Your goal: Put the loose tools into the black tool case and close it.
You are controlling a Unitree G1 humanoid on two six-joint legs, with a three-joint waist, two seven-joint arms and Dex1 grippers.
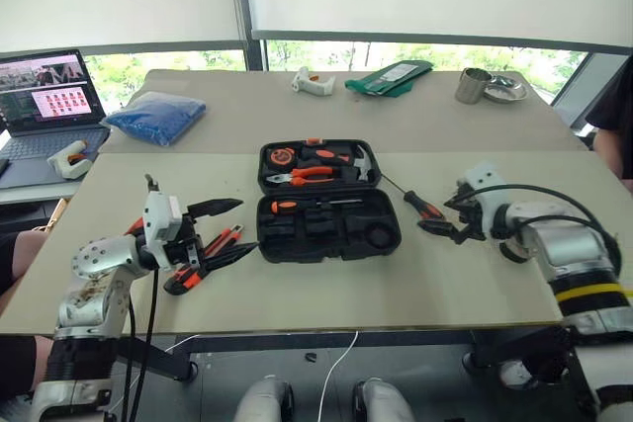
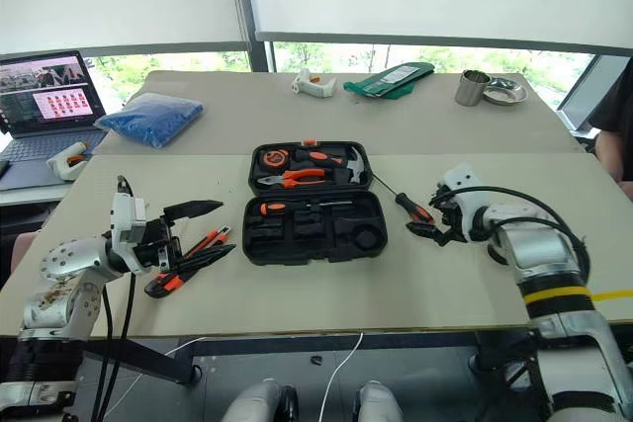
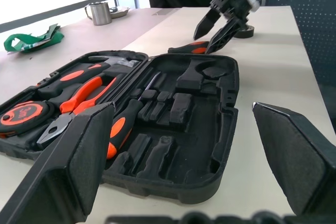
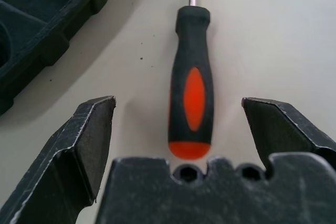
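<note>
- Looking down from the left eye view, the black tool case (image 1: 327, 200) lies open at the middle of the beige table (image 1: 297, 284), its lid half away from the robot holding a tape measure, orange pliers and a hammer, its near half holding one screwdriver in a slot. The left gripper (image 1: 229, 227) hovers left of the case, fingers spread wide and empty, above a small heap of loose black-and-orange tools (image 1: 203, 259) lying on the table. The right gripper (image 1: 452, 215) sits right of the case, jaws wide, at the butt end of a loose black-and-orange screwdriver (image 1: 419, 204) that lies slanted just beside the case's right edge.
- Farther back on the table: a blue bag (image 1: 156, 116), a white gun-shaped item (image 1: 314, 82), a green strap (image 1: 388, 77) and a metal cup (image 1: 473, 85). A laptop (image 1: 51, 106) stands at the far left.
- Seen from the left wrist view, the two wide-apart fingers (image 3: 79, 156) frame the open case (image 3: 173, 145); its near moulded slots are mostly vacant. Beyond it the right gripper (image 3: 216, 27) points down at the screwdriver (image 3: 190, 49), with a small black tape roll (image 3: 243, 31) just behind.
- Seen from the right wrist view, the screwdriver handle (image 4: 191, 90) lies on the table between the open fingertips (image 4: 92, 129), touched by neither; a corner of the case (image 4: 47, 19) is alongside.
</note>
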